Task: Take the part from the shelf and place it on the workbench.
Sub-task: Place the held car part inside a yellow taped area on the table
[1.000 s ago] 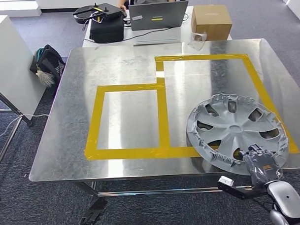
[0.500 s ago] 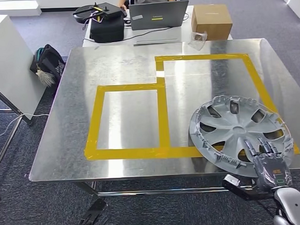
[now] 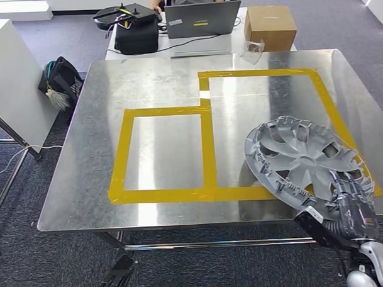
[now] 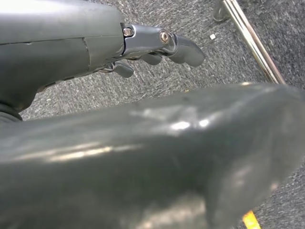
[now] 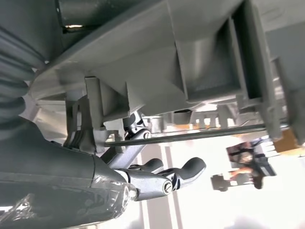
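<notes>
the wheel cover [image 3: 304, 161] sits tilted over the near right corner of the shiny surface [image 3: 169, 87], and my right hand [image 3: 352, 211] grips its near rim.

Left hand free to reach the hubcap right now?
Probably not without a big move. The left hand hangs low over the carpet, holding nothing, while the hubcap sits tilted at the table's near right corner, gripped by the right hand.
</notes>
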Controlling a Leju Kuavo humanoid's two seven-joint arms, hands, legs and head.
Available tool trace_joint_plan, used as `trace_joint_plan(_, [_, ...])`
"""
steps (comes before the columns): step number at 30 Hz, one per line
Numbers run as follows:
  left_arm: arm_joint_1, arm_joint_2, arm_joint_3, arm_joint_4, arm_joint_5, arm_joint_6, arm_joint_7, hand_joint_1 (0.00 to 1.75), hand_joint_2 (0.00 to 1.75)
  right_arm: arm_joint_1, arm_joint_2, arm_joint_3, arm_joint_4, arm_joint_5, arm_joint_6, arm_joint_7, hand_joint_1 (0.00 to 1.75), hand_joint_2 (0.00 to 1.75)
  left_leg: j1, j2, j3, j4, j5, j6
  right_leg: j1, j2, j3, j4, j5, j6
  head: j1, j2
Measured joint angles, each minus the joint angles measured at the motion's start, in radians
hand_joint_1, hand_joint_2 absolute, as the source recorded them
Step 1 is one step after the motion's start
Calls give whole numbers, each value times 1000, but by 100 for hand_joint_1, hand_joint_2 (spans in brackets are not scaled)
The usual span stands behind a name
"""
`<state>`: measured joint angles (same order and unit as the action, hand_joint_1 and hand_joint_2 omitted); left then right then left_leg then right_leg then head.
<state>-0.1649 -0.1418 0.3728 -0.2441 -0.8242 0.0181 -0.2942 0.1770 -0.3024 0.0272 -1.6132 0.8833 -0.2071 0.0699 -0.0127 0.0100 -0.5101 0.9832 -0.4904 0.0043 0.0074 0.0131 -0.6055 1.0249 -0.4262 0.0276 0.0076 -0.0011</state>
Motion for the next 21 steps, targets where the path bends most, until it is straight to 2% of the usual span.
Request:
trace_joint_plan(5, [8,1,3,0,3,8,-1,0,0,-2,41,-74,1,-14,-29,25,0,0,0,0,0,0,0,0,0,0,1,-1,0,0,0,0])
trace_joint_plan(10, [9,1,4,0,2,9,2,0,0,6,71,-118,6,122,-92,75,0,0,0,0,0,0,0,0,0,0,1,-1,0,0,0,0])
trace_joint_plan(13, [9,1,4,0,1,9,4,0,0,13,81,-136,16,147,-78,87,0,0,0,0,0,0,0,0,0,0,1,-1,0,0,0,0])
trace_joint_plan(17, [9,1,4,0,0,9,5,0,0,12,83,-157,39,157,-18,93,0,175,0,0,0,0,0,0,0,0,0,-1,0,0,0,0])
trace_joint_plan(21, [9,3,5,0,-1,9,5,0,0,9,79,-170,72,180,42,83,0,175,0,0,0,0,0,0,0,0,0,-1,0,0,0,0])
